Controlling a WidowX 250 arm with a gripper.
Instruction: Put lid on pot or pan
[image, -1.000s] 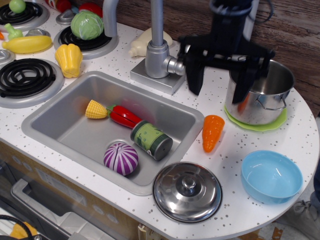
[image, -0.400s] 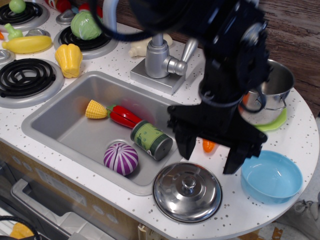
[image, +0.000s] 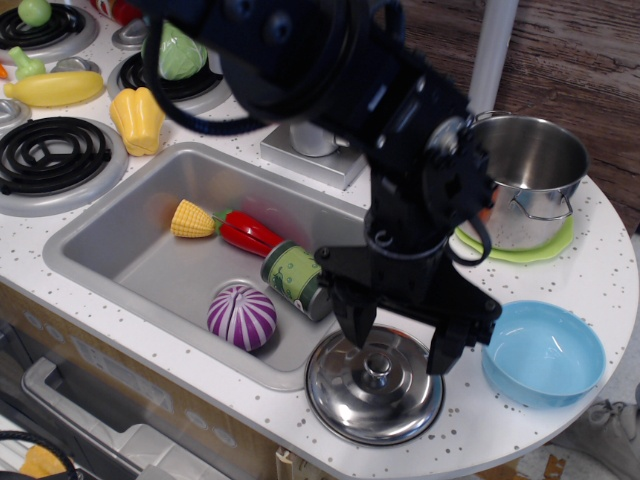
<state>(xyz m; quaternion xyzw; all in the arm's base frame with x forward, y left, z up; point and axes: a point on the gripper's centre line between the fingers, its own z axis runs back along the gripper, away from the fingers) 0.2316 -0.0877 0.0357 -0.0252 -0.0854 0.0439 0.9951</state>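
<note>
The round shiny steel lid (image: 372, 392) with a small central knob lies on the counter at the front, right of the sink. My gripper (image: 398, 345) is open and hangs just above the lid, one finger on each side of the knob, holding nothing. The shiny steel pot (image: 530, 178) with wire side handles stands open on a green mat (image: 545, 247) at the back right. My arm hides part of the pot's left side.
A light blue bowl (image: 543, 352) sits right of the lid. The sink (image: 130, 250) holds a corn cob (image: 191, 219), a red pepper (image: 247, 234), a green can (image: 294, 277) and a purple onion (image: 241, 317). Stove burners with vegetables are at the left.
My gripper has moved from beside the pot at the back right down and forward to just above the lid. The lid and the pot have not moved.
</note>
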